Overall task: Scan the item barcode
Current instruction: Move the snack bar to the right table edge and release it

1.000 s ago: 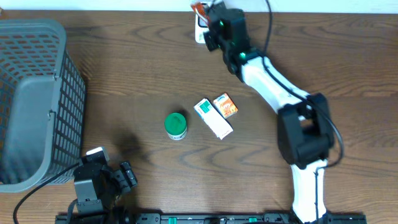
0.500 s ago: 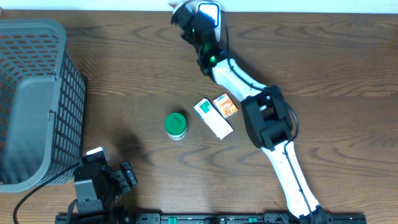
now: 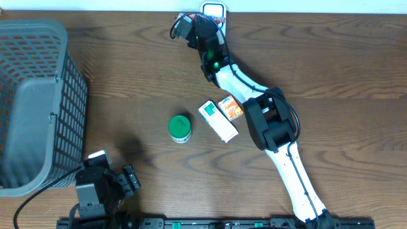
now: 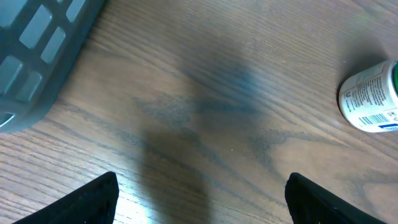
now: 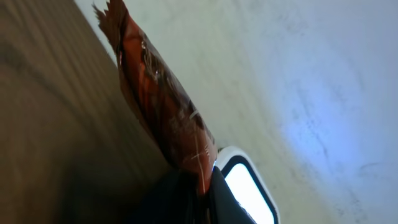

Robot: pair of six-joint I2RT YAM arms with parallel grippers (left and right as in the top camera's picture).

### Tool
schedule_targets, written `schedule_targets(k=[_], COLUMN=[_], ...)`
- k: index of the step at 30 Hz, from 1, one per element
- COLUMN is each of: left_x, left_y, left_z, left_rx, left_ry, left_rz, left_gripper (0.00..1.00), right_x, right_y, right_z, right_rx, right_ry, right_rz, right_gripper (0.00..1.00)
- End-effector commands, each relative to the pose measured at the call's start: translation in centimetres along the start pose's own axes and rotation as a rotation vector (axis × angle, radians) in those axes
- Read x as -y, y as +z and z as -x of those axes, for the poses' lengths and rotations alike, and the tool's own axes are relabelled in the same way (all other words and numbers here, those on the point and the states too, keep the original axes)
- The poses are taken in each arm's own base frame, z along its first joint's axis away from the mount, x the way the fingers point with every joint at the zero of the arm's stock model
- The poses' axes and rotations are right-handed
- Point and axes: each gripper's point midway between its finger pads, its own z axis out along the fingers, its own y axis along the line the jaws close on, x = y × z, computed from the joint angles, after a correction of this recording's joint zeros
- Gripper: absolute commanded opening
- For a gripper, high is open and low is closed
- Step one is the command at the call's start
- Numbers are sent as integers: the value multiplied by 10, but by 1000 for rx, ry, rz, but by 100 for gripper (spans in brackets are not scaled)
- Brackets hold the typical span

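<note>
One limp packet (image 5: 163, 121), pinched in the right gripper (image 5: 196, 190), may sag away from the scanner (image 5: 249, 183); left gripper (image 4: 199, 199) gapes.

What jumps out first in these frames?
The right gripper, stretched to the table's far edge, pinches a reddish-brown packet beside the white scanner. At mid-table sit a green-capped bottle, a white box and an orange box; a grey basket fills the left side.

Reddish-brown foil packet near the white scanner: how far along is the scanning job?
Picked up: the right pincer grips the reddish-brown foil packet. In hand: holding it beside the white scanner. Left: green-lidded jar, white-and-teal box and small orange box lie untouched.
</note>
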Motion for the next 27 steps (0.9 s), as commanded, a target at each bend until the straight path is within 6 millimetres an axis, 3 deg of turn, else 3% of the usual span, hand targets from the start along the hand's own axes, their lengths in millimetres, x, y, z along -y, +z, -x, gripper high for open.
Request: schedule_targets(k=[1, 7, 11, 15, 19, 21, 23, 27], left_x=[2, 2, 2, 2, 2, 2, 2, 2], left_y=[-2, -2, -2, -2, -2, -2, -2, -2], left_z=[1, 1, 1, 1, 1, 1, 1, 1], left_rx=[3, 3, 3, 3, 3, 3, 3, 3], left_ry=[5, 5, 5, 5, 5, 5, 5, 5], left_rz=[-10, -10, -10, -9, -10, -10, -10, -10], left_gripper=[86, 86, 86, 86, 86, 86, 86, 86], right_x=[0, 22, 42, 87, 114, 142, 161, 196], right_y=[2, -7, -30, -72, -124, -166, -187, -226], right_z=[-3, 3, 10, 10, 8, -4, -20, -86], right_rx=[-22, -67, -143, -282, -395, -498, -566, -772], right_ry=[-19, -24, -39, 61, 119, 233, 343, 547], right_rz=[-3, -21, 59, 81, 152, 158, 135, 68], right_gripper=[1, 1, 1, 1, 1, 1, 1, 1])
